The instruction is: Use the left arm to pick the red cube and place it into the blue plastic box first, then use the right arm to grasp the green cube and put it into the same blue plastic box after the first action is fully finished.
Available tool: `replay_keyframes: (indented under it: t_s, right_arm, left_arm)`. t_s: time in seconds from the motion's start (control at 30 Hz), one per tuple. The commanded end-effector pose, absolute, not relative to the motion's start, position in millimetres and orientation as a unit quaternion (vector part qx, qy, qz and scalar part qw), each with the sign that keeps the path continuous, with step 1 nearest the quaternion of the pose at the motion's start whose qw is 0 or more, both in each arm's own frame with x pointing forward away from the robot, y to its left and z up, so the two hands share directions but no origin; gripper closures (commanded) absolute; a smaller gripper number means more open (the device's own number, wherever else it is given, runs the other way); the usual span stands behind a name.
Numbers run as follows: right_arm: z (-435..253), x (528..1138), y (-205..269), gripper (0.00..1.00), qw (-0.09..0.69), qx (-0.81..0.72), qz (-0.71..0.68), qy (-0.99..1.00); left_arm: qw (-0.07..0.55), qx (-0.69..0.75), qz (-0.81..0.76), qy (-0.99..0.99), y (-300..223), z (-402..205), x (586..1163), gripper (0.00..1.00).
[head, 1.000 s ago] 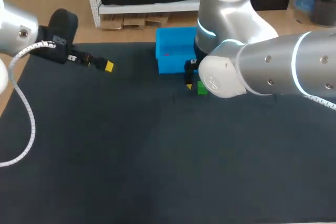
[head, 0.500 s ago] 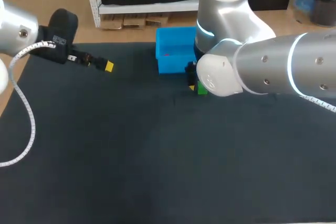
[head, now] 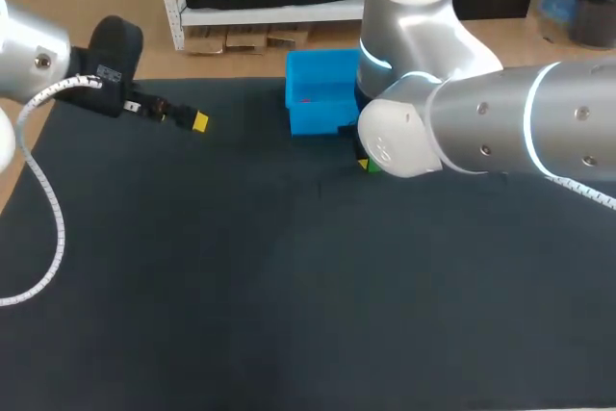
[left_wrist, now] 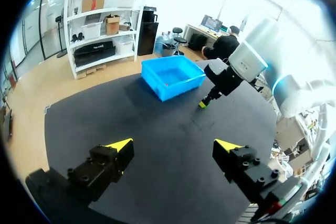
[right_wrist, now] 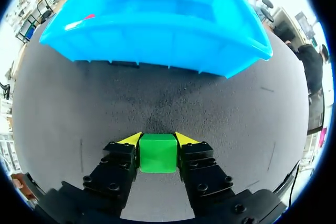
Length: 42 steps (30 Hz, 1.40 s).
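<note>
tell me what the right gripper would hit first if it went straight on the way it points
Holding the green cube, the right gripper would probably meet the black table mat just ahead first. The blue plastic box lies beyond that, though depth is hard to judge.

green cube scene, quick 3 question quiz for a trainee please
1. True or false: the red cube lies inside the blue plastic box.
2. The green cube is: A) inside the box; B) between the fingers of the right gripper; C) loose at the table's near edge.
3. Fill in: the left gripper is ____ and empty.
Key: 1 true; 2 B; 3 open.
</note>
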State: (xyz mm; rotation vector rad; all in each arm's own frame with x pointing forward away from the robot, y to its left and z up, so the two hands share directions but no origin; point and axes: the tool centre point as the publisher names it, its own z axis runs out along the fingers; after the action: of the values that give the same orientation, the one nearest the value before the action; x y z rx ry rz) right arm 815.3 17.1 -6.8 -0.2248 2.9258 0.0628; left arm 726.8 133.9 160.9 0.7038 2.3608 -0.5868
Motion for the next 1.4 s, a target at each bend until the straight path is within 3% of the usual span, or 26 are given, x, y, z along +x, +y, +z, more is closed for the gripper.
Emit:
replay_keyframes:
  t_s: [0.03,0.37,0.9,1.13,1.4]
  right_arm:
    - [-5.3,816.7,16.4,1.0,0.103,-0.075,0.022,0.992]
    - [18.5,814.2,14.6,1.0,0.123,-0.073,0.034,0.989]
    - [128.6,812.8,15.7,1.0,0.21,-0.086,0.048,0.973]
    - [137.5,811.6,17.7,1.0,0.226,-0.088,0.063,0.968]
    - [164.7,809.6,16.8,1.0,0.303,-0.085,0.105,0.943]
  left_arm:
    - [0.301,0.266,-0.223,0.888,134.8,159.8,727.6,0.0]
    - [0.301,0.266,-0.223,0.888,134.8,159.8,727.6,0.0]
    - [0.301,0.266,-0.223,0.888,134.8,159.8,727.6,0.0]
    - [0.301,0.266,-0.223,0.888,134.8,159.8,727.6,0.0]
    - [0.301,0.266,-0.223,0.888,134.8,159.8,727.6,0.0]
